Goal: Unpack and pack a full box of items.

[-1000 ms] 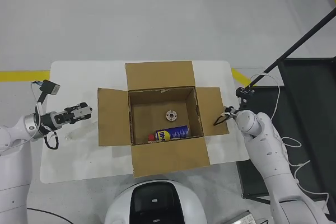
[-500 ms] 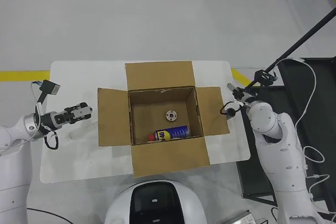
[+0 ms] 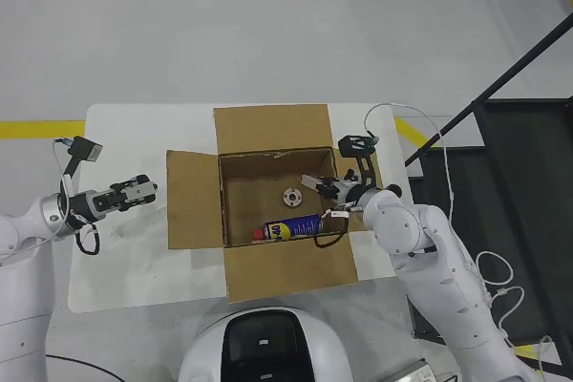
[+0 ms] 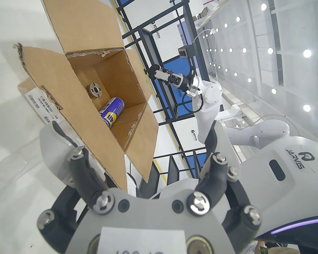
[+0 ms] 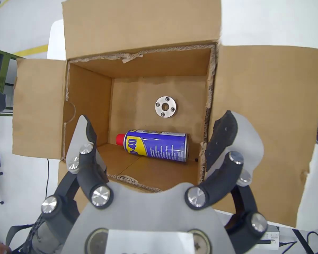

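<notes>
The open cardboard box (image 3: 193, 199) at centre is holding a blue-and-yellow, red-capped spray can (image 3: 292, 229) lying flat, below what looks like a holed metal disc (image 3: 292, 197). The right gripper (image 3: 317, 185) and the left gripper (image 3: 145, 189) are both hanging with fingers spread.

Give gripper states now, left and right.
Left gripper: open, holding nothing, beside the box.
Right gripper: open, holding nothing, over the box opening.

Open box (image 3: 235, 205), flaps (image 3: 193, 201) splayed outward; bare floor between flange (image 3: 292, 197) and spray can (image 3: 294, 228), seemingly passable.
</notes>
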Robot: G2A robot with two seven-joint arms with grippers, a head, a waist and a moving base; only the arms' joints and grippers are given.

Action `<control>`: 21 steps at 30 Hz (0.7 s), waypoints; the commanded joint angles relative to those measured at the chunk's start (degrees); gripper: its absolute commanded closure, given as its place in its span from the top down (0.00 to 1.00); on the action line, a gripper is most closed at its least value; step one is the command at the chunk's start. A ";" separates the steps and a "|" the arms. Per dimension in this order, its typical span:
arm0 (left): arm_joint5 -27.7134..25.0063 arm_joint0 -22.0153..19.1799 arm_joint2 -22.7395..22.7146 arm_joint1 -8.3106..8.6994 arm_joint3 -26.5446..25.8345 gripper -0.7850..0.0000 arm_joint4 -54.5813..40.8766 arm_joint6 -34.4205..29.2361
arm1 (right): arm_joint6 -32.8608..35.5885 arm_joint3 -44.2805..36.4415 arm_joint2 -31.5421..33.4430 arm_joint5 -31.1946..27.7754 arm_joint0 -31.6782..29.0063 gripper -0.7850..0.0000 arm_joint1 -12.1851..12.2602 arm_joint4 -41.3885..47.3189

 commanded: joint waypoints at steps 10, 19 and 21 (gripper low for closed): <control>0.00 0.00 0.00 0.00 0.00 1.00 0.00 0.00 | -0.12 2.34 -5.19 0.18 1.69 1.00 -0.62 -3.02; 0.00 0.00 0.00 0.00 0.00 1.00 0.00 0.00 | -0.12 2.34 -5.19 0.18 1.69 1.00 -0.62 -3.02; 0.00 0.00 0.00 0.00 0.00 1.00 0.00 0.00 | -0.12 2.34 -5.19 0.18 1.69 1.00 -0.62 -3.02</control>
